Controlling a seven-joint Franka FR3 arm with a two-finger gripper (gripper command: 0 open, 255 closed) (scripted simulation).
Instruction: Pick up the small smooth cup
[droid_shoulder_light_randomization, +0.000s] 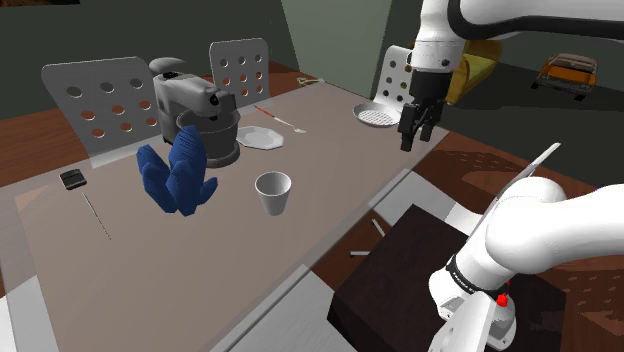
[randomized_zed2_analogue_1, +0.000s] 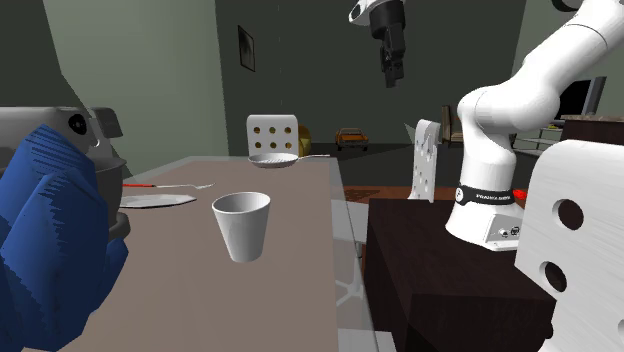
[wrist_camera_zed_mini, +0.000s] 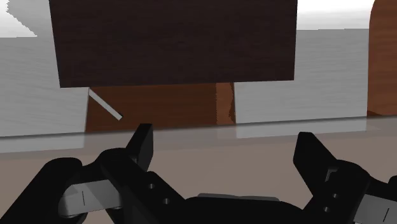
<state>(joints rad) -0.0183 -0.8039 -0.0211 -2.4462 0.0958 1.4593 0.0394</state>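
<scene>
The small white cup (droid_shoulder_light_randomization: 273, 192) stands upright, mouth up, on a bare stretch of the bench (droid_shoulder_light_randomization: 330, 170), so its tapered wall is free all round for a grasp. The tool (droid_shoulder_light_randomization: 414, 138) hangs well apart from the cup and high above its level, its two fingers spread with nothing between them, likely a ready posture before the reach. A blue ridged object (droid_shoulder_light_randomization: 176, 175) lies near the cup on the side away from the tool, leaving the approach side unobstructed.
</scene>
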